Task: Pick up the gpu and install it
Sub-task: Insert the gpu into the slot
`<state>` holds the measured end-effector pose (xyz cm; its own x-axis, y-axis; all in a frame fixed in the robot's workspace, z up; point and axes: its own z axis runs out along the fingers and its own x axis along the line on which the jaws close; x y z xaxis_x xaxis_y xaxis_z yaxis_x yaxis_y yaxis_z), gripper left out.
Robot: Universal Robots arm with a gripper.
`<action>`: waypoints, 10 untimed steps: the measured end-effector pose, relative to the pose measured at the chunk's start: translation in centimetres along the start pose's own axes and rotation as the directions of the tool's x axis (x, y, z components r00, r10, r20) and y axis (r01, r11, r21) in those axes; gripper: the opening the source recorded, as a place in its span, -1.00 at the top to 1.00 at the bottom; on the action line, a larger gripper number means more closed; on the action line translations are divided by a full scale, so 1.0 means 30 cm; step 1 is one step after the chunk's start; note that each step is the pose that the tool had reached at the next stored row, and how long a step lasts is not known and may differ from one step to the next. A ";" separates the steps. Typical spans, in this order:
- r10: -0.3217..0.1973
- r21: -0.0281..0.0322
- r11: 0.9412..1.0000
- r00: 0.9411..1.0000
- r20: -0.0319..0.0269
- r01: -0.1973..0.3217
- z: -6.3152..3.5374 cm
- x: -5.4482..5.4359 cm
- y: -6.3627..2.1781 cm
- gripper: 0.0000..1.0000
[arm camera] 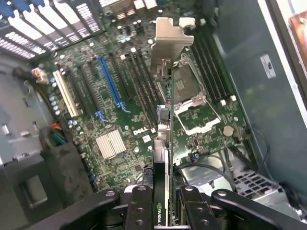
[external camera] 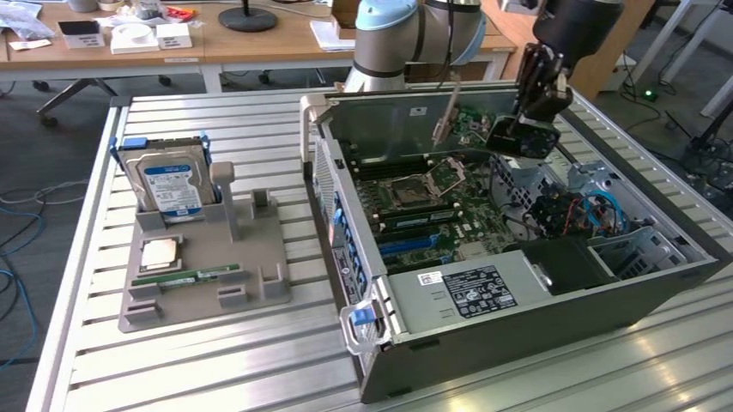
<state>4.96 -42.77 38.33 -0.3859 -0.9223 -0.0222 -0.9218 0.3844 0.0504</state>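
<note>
**Silvery bracket [arm camera: 173,33] leads the gpu [arm camera: 166,124]**

Pinched edge-on in the claw [arm camera: 165,191], the gpu hangs above the motherboard [arm camera: 110,96] inside the open computer case [external camera: 516,343], long axis running away from the claw, bracket end farthest. The case lies on a slatted metal worktop [external camera: 206,369]; wooden desks [external camera: 287,43] stand behind.

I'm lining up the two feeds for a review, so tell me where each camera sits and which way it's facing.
Exterior view: off the arm, raised, looking down over the slatted table into the open computer case; the arm and gripper show above the case.
Wrist view: on the wrist, looking past the gripper's fingers down at the motherboard; the gripper is shut on the gpu.
Shared: the gripper, the gpu and the motherboard.
</note>
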 end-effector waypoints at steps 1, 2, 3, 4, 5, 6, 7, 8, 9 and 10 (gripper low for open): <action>-0.019 0.000 1.000 1.000 -0.001 0.019 0.000 0.000 0.000 0.48; -0.037 -0.001 0.999 0.999 -0.002 0.037 0.001 0.000 0.000 0.48; -0.055 -0.001 0.998 0.998 -0.003 0.055 0.001 0.000 0.000 0.48; -0.073 -0.002 0.997 0.997 -0.004 0.073 0.001 0.000 0.000 0.48; -0.091 -0.002 0.996 0.996 -0.005 0.091 0.001 0.000 0.000 0.48; -0.109 -0.003 0.994 0.994 -0.005 0.109 0.001 0.000 0.000 0.48; -0.126 -0.003 0.992 0.992 -0.006 0.126 0.002 0.000 0.000 0.48; -0.145 -0.004 0.989 0.989 -0.007 0.145 0.002 0.000 0.000 0.48; -0.163 -0.004 0.987 0.987 -0.008 0.163 0.002 0.000 0.000 0.48; -0.181 -0.005 0.984 0.983 -0.009 0.181 0.002 0.000 0.000 0.48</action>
<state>4.96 -42.77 38.26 -0.2125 -0.9769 -0.0220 -0.9761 0.2112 0.0504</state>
